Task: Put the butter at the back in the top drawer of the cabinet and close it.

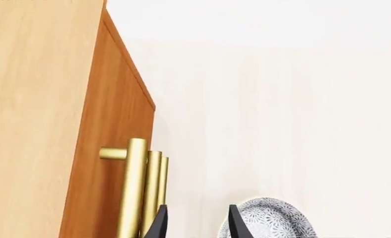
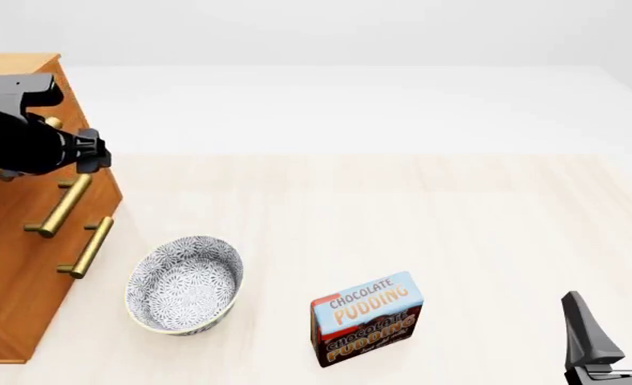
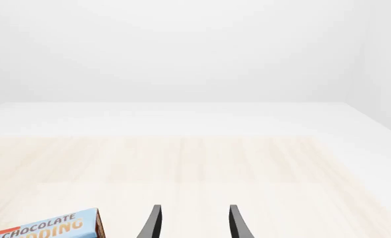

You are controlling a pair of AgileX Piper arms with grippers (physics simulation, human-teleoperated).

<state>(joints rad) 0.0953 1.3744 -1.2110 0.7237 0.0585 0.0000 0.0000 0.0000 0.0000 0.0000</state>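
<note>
Both jaws spread apart and empty; no butter shows in any view.
Left gripper (image 1: pixel 197 225) sits by the brass handles (image 1: pixel 142 188) on the cabinet (image 2: pixel 17 265) at the table's (image 2: pixel 402 208) left edge. Right gripper (image 2: pixel 616 325) hangs at the near right corner. Beside a patterned bowl (image 2: pixel 184 285), a box (image 2: pixel 366 318) reads "CHOCOLATE PUDDING".

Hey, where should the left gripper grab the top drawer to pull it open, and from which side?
Take the top drawer by its brass bar handle, mid-length, coming at the cabinet from its front with the open fingers of the left gripper straddling the bar. The bar stands off the face on posts, leaving room for a finger behind.
</note>
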